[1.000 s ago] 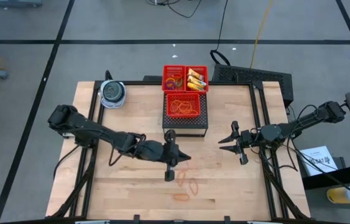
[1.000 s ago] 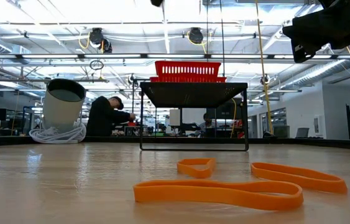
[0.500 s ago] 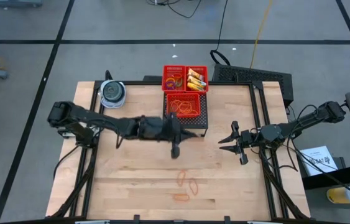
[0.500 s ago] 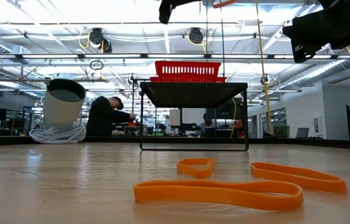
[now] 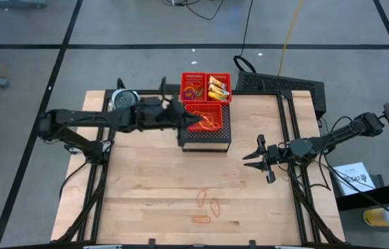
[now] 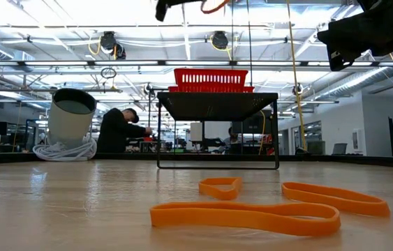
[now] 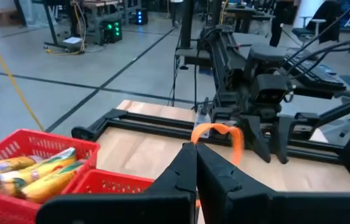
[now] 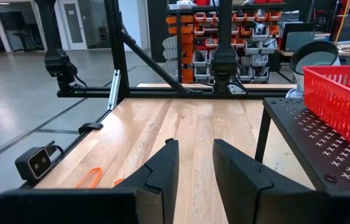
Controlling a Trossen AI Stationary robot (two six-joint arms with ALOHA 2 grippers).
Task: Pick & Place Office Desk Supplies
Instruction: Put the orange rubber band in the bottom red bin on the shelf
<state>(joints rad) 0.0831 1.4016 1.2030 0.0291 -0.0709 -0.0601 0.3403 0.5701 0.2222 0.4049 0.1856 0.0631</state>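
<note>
Left gripper point(image 5: 193, 121) sits above the front red mesh basket point(image 5: 215, 109) in the high view, fingers clenched on an orange rubber band point(image 5: 203, 122). Right gripper point(image 5: 255, 156) waits over the table's right side, fingers apart. Three loose rubber bands point(image 5: 208, 205) lie on the table point(image 5: 139, 200), well apart from both grippers.

Low view: those bands point(image 6: 245, 215) lie flat in the foreground.

Left wrist view: the held band point(image 7: 224, 136) loops out beyond the closed fingertips point(image 7: 190, 151).

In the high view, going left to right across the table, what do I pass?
Round blue-grey container → left hand, shut on a rubber band over the front red basket → right hand, open, waiting near the table's right edge.
</note>
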